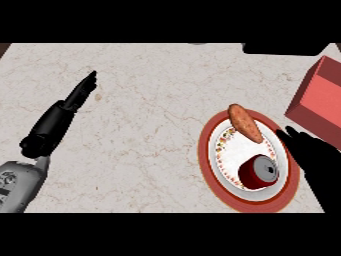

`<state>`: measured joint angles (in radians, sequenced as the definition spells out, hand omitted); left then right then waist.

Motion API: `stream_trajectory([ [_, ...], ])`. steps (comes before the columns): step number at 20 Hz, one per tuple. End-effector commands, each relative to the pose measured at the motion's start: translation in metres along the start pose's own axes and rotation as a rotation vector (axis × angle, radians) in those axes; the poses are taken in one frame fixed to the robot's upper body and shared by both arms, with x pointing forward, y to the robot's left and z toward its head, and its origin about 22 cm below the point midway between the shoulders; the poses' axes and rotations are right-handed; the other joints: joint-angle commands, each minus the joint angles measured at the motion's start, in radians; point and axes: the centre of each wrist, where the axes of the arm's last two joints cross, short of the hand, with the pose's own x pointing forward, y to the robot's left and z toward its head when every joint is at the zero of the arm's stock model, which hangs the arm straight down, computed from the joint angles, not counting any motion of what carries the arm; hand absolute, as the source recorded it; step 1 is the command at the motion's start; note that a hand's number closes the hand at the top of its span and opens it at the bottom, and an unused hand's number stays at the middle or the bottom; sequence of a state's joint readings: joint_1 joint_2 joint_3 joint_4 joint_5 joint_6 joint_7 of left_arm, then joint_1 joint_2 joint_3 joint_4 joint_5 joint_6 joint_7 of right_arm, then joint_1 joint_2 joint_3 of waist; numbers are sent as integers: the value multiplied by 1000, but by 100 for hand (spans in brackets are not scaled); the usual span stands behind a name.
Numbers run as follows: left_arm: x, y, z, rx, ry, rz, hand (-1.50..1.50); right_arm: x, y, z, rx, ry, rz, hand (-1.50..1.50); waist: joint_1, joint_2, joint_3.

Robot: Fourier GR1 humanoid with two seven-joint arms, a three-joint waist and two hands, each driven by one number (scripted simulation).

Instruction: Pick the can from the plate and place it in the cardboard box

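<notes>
The can (258, 171) is seen lying on its side on the plate (225, 187), toward the plate's lower right part. It is dark red, and its grey end is turned toward the right. The plate is white with a flowered band and a red rim, and it is set on a pale marbled counter (151, 125) at the view's right. A second thing, a long orange-brown sweet potato (243, 122), is laid across the plate's upper edge, apart from the can.

The right hand (317, 160) is shown as a black shape just right of the plate, with its fingertips pointed up and to the left over the plate's right rim. The fingers are held fairly straight and are closed on nothing; whether they touch the can cannot be told, though they are very near it.

The box (328, 107) is seen at the right edge, above the right hand. It is reddish, and it is tilted in the view.

The left hand (78, 95) is found well apart, on the left of the counter, with fingers straight and together, pointed up and to the right. Nothing is held in it.
</notes>
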<state>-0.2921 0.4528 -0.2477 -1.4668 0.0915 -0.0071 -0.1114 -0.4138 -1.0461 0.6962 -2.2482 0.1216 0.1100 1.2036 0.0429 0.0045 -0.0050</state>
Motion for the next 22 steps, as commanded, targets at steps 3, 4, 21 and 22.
stream_trajectory([
  [3, -4, 16, 2, 11, 7, 6, 0, 25, 19, -21, -3, 173, 76, -150, -17, -2, 1],
  [4, -4, -4, 3, 17, 17, -12, 0, 30, 21, -26, 26, 169, 80, -150, -17, -3, 2],
  [21, 0, 1, 10, 44, 8, -4, 0, 56, 52, -76, 78, 184, 86, -150, -37, -5, 4],
  [22, 14, 4, 14, 44, 23, 8, 0, 49, 72, -83, 86, 186, 80, -150, -32, -6, 5],
])
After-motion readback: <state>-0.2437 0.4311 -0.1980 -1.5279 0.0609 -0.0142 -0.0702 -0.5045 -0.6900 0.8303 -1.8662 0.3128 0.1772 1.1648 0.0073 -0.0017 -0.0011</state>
